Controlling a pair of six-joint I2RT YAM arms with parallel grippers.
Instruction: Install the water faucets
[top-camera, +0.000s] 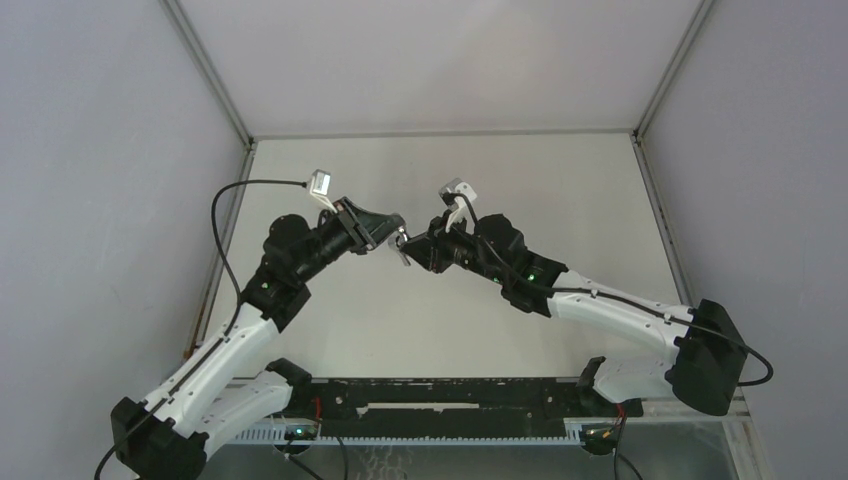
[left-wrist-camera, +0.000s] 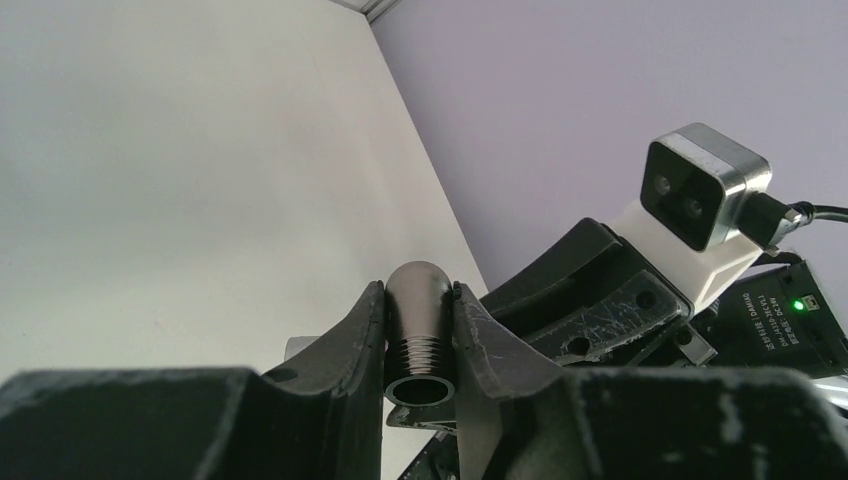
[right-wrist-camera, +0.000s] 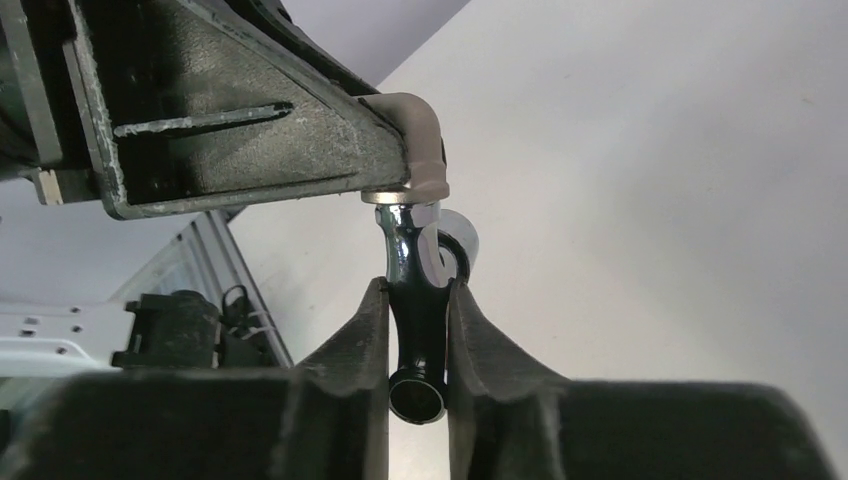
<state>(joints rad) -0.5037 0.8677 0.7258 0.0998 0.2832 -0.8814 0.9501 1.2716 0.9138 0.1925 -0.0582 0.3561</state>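
Both grippers meet in mid-air above the middle of the white table (top-camera: 450, 170). My left gripper (top-camera: 393, 228) is shut on a matte silver faucet part (left-wrist-camera: 418, 325), a short bent tube with a threaded open end; it also shows in the right wrist view (right-wrist-camera: 427, 140). My right gripper (top-camera: 414, 246) is shut on a shiny chrome faucet part (right-wrist-camera: 415, 320) with a small round handle (right-wrist-camera: 455, 250). The two parts touch end to end at a silver collar (right-wrist-camera: 400, 197). In the top view only a small silver bit (top-camera: 402, 250) shows between the grippers.
Grey walls and metal frame posts (top-camera: 215, 75) enclose the table on three sides. A black rail (top-camera: 450, 398) with the arm bases runs along the near edge. The right wrist's camera (left-wrist-camera: 700, 195) sits close beside my left gripper (left-wrist-camera: 419, 290).
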